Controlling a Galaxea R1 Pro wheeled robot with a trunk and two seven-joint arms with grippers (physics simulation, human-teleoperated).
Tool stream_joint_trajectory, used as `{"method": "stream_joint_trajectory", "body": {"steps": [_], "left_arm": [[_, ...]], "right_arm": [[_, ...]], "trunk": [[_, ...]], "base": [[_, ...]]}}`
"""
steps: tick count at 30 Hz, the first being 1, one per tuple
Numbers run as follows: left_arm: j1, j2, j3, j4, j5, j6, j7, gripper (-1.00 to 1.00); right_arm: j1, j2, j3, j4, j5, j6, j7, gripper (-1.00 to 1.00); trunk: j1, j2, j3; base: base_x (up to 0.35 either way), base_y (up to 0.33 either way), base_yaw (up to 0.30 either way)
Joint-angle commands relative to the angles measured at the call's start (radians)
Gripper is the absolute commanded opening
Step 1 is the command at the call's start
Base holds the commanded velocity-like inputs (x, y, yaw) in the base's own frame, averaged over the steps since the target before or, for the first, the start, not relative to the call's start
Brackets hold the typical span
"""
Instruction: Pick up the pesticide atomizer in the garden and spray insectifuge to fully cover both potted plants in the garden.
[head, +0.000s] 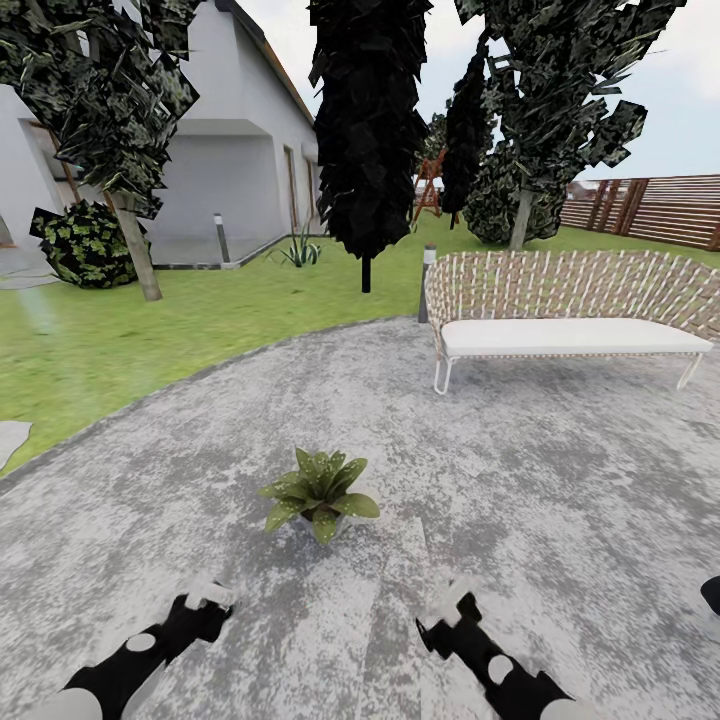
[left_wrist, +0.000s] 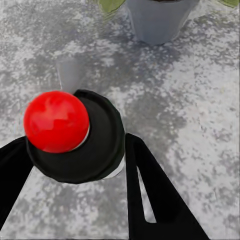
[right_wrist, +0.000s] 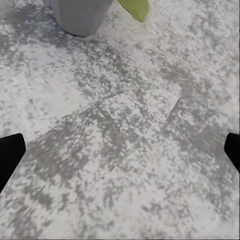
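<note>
Presently clamped between left gripper (left_wrist: 75, 195) fingers: atomizer (left_wrist: 75, 137), just short of potted plant (head: 320, 495) on grey patio (head: 560, 480). Right gripper (right_wrist: 120, 150) spread wide, empty. Bench (head: 570, 320) beyond, well apart.

No legible text anywhere.

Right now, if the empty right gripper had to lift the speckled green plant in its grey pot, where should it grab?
Grip the grey pot by its wall, right gripper coming in low from the side. The pointed leaves spread over the rim and block a top approach; the pot narrows downward, so probably pinch just under the rim.
</note>
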Motion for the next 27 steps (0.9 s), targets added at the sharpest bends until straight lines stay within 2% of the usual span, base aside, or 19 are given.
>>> {"method": "stream_joint_trajectory", "body": {"steps": [1,2,3,4,5,7,9,12,19,27], "left_arm": [[0.011,0.001,-0.006,0.001,0.022,-0.009,0.024,-1.0],[0.016,0.001,-0.006,0.001,0.026,-0.012,0.035,-1.0],[0.02,0.002,-0.006,0.001,0.03,-0.015,0.048,-1.0],[0.023,0.002,-0.006,0.002,0.049,-0.017,0.064,-1.0],[0.024,0.001,-0.006,0.003,0.071,-0.018,0.078,-1.0],[0.025,0.001,-0.006,0.01,0.108,-0.02,0.092,-1.0],[0.025,0.001,-0.006,0.019,0.127,-0.021,0.097,-1.0],[0.025,0.001,-0.006,0.042,0.138,-0.031,0.099,-1.0],[0.025,-0.001,-0.006,0.073,0.17,-0.077,0.1,-1.0],[0.025,0.0,-0.006,0.074,0.175,-0.081,0.1,-1.0]], "right_arm": [[0.005,0.001,-0.011,0.009,-0.006,-0.029,-0.041,1.0],[0.009,0.001,-0.014,0.012,-0.027,-0.048,-0.062,1.0],[0.015,0.001,-0.023,0.015,-0.089,-0.074,-0.087,1.0],[0.02,0.0,-0.03,0.017,-0.192,-0.09,-0.108,1.0],[0.022,0.0,-0.032,0.016,-0.268,-0.096,-0.116,1.0],[0.023,0.0,-0.034,0.014,-0.348,-0.099,-0.121,1.0],[0.024,0.0,-0.034,0.017,-0.376,-0.101,-0.123,1.0],[0.044,-0.001,-0.033,0.04,-0.386,-0.101,-0.123,1.0],[0.117,-0.001,-0.032,0.072,-0.39,-0.101,-0.123,1.0],[0.168,0.0,-0.032,0.089,-0.389,-0.1,-0.122,1.0]], "trunk": [[0.0,0.0,-0.001],[0.0,0.0,-0.001],[0.0,0.0,-0.001],[0.0,0.0,-0.001],[0.0,0.0,-0.001],[0.0,0.0,-0.001],[0.0,0.0,-0.001],[0.0,0.0,-0.001],[0.0,0.0,-0.001],[0.0,0.0,-0.001]], "base": [[0.0,0.0,0.0],[0.0,0.0,0.0],[0.0,0.0,0.0],[0.0,0.0,0.0],[0.0,0.0,0.0],[0.0,0.0,0.0],[0.0,0.0,0.0],[0.0,0.0,0.0],[0.0,0.0,0.0],[0.0,0.0,0.0]]}}
